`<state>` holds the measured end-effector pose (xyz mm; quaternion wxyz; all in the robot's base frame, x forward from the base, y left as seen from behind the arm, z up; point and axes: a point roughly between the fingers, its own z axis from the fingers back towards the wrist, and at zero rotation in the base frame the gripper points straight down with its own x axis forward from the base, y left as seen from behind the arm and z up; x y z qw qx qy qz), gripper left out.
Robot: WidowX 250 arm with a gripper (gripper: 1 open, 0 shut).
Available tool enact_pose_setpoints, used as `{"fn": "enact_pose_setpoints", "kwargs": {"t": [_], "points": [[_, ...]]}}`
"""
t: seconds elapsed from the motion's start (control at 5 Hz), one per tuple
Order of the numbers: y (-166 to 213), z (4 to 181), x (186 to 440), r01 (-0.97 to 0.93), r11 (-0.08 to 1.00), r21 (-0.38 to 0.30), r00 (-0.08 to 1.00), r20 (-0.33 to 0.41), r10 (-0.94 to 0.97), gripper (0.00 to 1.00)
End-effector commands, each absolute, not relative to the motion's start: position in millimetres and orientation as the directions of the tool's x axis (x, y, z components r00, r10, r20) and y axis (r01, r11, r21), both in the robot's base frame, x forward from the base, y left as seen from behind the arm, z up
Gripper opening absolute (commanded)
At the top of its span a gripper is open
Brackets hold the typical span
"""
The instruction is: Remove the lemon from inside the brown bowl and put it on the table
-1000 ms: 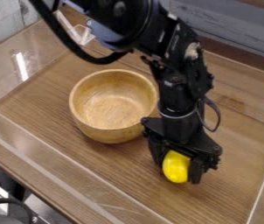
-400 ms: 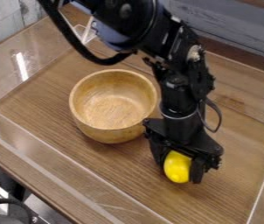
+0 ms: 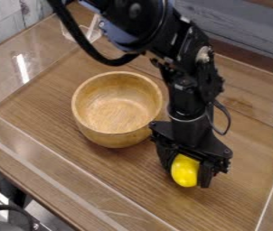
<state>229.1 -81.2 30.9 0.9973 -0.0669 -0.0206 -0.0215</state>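
The lemon (image 3: 183,171) is bright yellow and sits between the black fingers of my gripper (image 3: 185,170), low over the table (image 3: 67,153), just right of the bowl. The jaws are closed on the lemon's sides. I cannot tell whether the lemon touches the table top. The brown bowl (image 3: 117,108) is a light tan wooden bowl and stands empty at the middle of the table, its right wall close to my gripper. My black arm (image 3: 182,68) comes down from the top of the view.
Clear acrylic walls (image 3: 18,135) run along the table's edges. Bare dark wood lies in front of the bowl and to the right of the gripper (image 3: 254,144). A blue part of the arm (image 3: 108,36) shows behind the bowl.
The gripper with the lemon has shifted very slightly right and up. The bowl has not moved.
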Motion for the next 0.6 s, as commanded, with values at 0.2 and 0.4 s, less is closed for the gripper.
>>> {"fn": "enact_pose_setpoints", "kwargs": {"t": [0.2,0.4], "points": [[-81.4,41.1,243.1,0.039,0.99,-0.136,0.995,0.091,-0.027,0.0],[-80.8,40.8,243.4,0.037,0.99,-0.133,0.996,0.086,-0.026,0.0]]}}
